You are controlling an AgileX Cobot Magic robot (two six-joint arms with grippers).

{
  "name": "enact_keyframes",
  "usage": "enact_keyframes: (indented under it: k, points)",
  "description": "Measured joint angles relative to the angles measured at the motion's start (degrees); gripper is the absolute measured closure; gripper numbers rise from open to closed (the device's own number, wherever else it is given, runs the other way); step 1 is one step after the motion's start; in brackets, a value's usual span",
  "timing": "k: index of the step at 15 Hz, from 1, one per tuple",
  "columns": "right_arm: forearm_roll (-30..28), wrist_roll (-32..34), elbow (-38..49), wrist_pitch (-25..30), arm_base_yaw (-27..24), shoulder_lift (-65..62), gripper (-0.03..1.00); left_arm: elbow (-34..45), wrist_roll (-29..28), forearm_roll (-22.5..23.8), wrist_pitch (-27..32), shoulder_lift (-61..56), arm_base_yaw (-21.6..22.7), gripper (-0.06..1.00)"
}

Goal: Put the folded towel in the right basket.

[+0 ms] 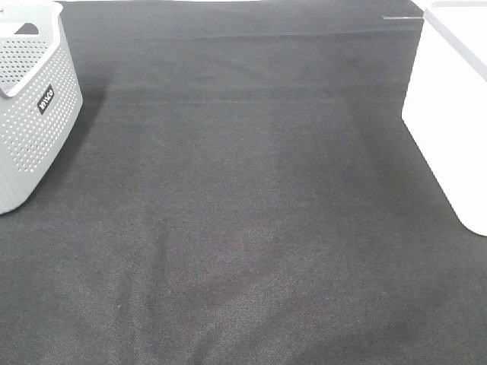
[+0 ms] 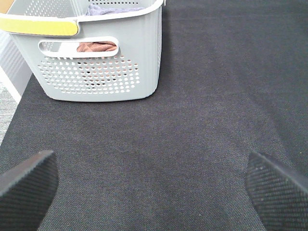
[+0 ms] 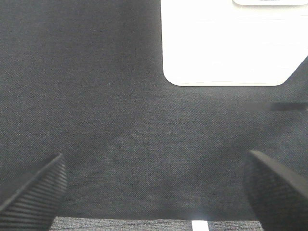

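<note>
A grey perforated basket (image 1: 30,114) stands at the table's left edge, and a white basket (image 1: 453,114) stands at the right edge. In the left wrist view the grey basket (image 2: 96,72) holds folded cloth: a grey-purple piece (image 2: 113,8) at its top and a reddish-brown piece (image 2: 96,46) behind the handle slot. No towel lies on the black tabletop. My left gripper (image 2: 151,192) is open and empty, high over the cloth in front of the grey basket. My right gripper (image 3: 154,192) is open and empty, facing the white basket (image 3: 231,48). Neither gripper shows in the exterior high view.
A black cloth (image 1: 243,213) covers the table between the baskets. The grey basket's rim carries a yellow strip (image 2: 38,26). The table's edge and grey floor (image 3: 120,224) show close behind my right gripper, and the table's side edge (image 2: 9,91) runs beside the grey basket.
</note>
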Motion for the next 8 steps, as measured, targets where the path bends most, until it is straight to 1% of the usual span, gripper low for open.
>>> enact_keyframes:
  k: [8]
  points:
    - [0.1,0.0,0.0,0.0,0.0,0.0,0.01,0.0,0.0,0.0,0.0,0.0,0.0,-0.05]
